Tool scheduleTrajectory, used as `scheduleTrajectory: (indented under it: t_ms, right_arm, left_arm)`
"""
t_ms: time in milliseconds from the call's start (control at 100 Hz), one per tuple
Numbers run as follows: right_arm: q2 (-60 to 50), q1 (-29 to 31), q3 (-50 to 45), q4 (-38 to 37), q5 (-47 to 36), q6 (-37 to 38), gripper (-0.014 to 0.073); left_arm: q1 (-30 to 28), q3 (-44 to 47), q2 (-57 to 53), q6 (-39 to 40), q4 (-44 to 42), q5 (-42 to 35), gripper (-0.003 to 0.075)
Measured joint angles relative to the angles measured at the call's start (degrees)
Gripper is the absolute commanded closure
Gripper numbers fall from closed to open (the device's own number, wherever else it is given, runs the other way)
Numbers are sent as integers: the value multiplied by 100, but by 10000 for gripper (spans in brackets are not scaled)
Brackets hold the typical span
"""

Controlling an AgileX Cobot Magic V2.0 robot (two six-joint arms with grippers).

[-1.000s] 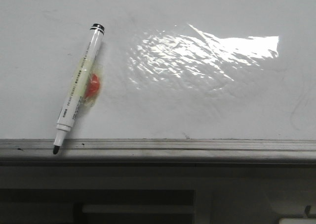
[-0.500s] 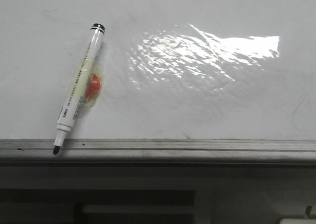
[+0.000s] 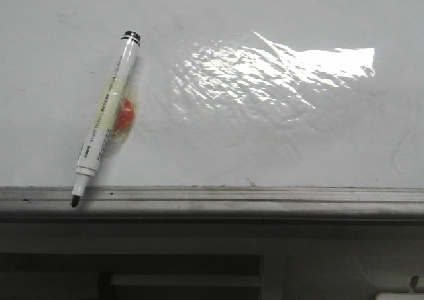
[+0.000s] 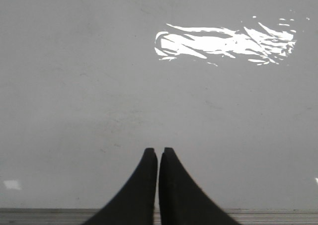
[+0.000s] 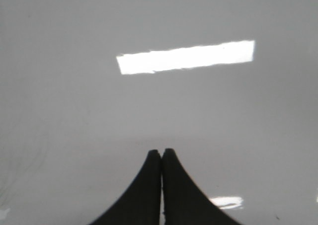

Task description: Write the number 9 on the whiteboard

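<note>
Marker (image 3: 105, 128) sits at the left, tip on the whiteboard (image 3: 278, 148) ledge (image 3: 265, 197); label unreadable. Left gripper (image 4: 158, 153) and right gripper (image 5: 161, 153) both have jaws pressed together, holding nothing.

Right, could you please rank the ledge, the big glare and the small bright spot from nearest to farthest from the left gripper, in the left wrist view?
1. Ledge, at the lower edge of the whiteboard, running right behind the left gripper.
2-3. Big glare, out on the open board, and small bright spot, beside the ledge: too close to call.
</note>
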State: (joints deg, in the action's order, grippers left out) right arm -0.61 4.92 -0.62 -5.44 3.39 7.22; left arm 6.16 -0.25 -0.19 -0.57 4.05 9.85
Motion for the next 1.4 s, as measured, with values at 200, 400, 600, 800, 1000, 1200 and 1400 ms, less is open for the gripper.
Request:
scheduleTrajectory:
  t_ms: [200, 400, 600, 800, 1000, 1200, 1400]
  right_arm:
    - [431, -371, 742, 245, 1002, 13, 640]
    - [1438, -381, 1545, 576, 1595, 13, 641]
    - [1723, -381, 1637, 598, 1711, 13, 641]
    - [1732, -381, 1645, 598, 2079, 13, 641]
    - [1732, -467, 1645, 598, 2088, 13, 641]
    - [1732, -494, 1645, 598, 2123, 13, 641]
    - [1732, -494, 1645, 598, 2168, 13, 641]
  left_arm:
    - [0, -530, 303, -93, 146, 362, 741]
    - [0, -977, 975, -120, 191, 258, 740]
    - [0, -1023, 1244, -129, 538, 101, 559]
    - [0, -1010, 1440, -129, 780, -450, 309]
    - [37, -975, 1806, -142, 309, -1097, 320]
    - [846, -975, 2513, 57, -208, -1986, 320]
    - [2511, -975, 3464, 157, -438, -2263, 321]
